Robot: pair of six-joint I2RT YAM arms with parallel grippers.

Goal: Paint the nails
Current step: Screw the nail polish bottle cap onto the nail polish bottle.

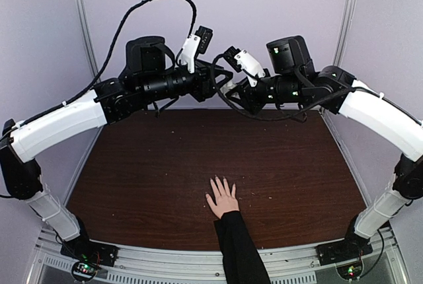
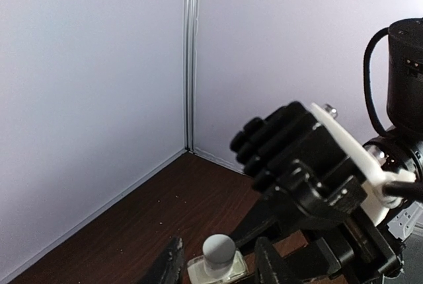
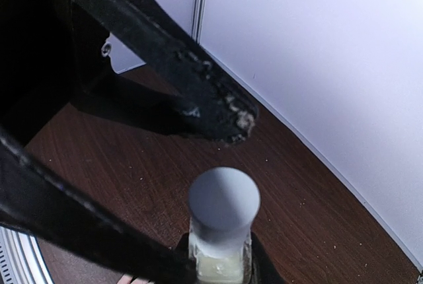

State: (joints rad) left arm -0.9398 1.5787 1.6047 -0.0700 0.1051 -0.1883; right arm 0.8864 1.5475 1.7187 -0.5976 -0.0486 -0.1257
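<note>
1. Top external view showed a bare hand (image 1: 223, 199) in a black sleeve (image 1: 239, 251), lying flat on the dark worktop (image 1: 132, 178) near the arm bases. Its fingers were spread, and its nails (image 1: 219, 180) were too small to inspect.
2. Well above it, both arms met high over the worktop. The right gripper (image 3: 218, 272) was clamped on a small clear bottle (image 3: 215, 257). The left gripper (image 2: 219, 269) had its jaws apart, astride the pale cap (image 3: 223, 198).
3. Likely risk: an off-centre pinch or twist on the cap could turn the bottle in its hold or knock it free, spilling it.
</note>
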